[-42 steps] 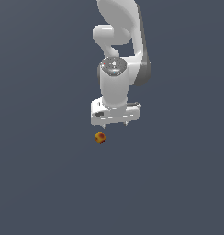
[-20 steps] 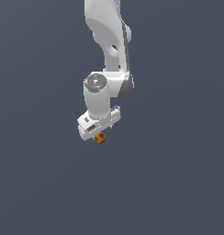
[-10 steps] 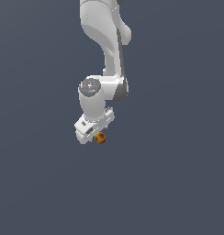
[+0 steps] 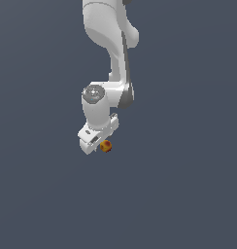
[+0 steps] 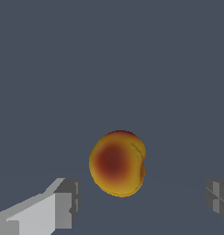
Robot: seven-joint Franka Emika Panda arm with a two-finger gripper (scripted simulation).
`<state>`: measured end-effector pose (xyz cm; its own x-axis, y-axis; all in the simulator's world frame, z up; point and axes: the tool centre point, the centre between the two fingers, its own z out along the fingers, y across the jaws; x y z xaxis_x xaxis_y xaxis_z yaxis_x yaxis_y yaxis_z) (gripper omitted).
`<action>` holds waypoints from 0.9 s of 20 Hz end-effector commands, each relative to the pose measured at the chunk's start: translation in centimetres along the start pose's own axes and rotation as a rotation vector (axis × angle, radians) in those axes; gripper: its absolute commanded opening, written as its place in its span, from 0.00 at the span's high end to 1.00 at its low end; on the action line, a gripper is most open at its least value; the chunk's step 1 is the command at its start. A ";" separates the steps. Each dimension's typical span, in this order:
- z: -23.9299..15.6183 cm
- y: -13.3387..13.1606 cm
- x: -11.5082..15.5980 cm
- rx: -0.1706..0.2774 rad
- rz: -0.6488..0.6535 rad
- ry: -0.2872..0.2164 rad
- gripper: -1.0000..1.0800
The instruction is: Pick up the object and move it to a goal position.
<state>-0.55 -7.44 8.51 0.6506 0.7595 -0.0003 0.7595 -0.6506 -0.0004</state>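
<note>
The object is a tiny round orange-yellow peach with a dark red blush [image 4: 106, 146]. It lies on the flat grey surface just under the white gripper [image 4: 97, 141] in the exterior view. In the wrist view the peach [image 5: 117, 163] sits between the two fingertips [image 5: 63, 202], apart from both. The gripper [image 5: 141, 202] is open, with its jaws wide on either side of the peach and not touching it. The white arm comes down from the top of the exterior view.
A plain dark grey surface [image 4: 188, 185] fills both views. No other object or edge shows.
The arm has swung toward the exterior view's left and come down. The gripper now stands over the peach, which has not moved.
</note>
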 end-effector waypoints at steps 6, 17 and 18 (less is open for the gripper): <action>1.8 0.0 0.0 0.000 -0.002 0.000 0.04; 5.0 0.0 0.0 0.000 -0.005 0.000 1.00; 5.0 0.0 0.0 0.000 -0.005 0.000 1.00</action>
<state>-0.25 -5.98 4.38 0.6313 0.7755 0.0091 0.7755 -0.6313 0.0019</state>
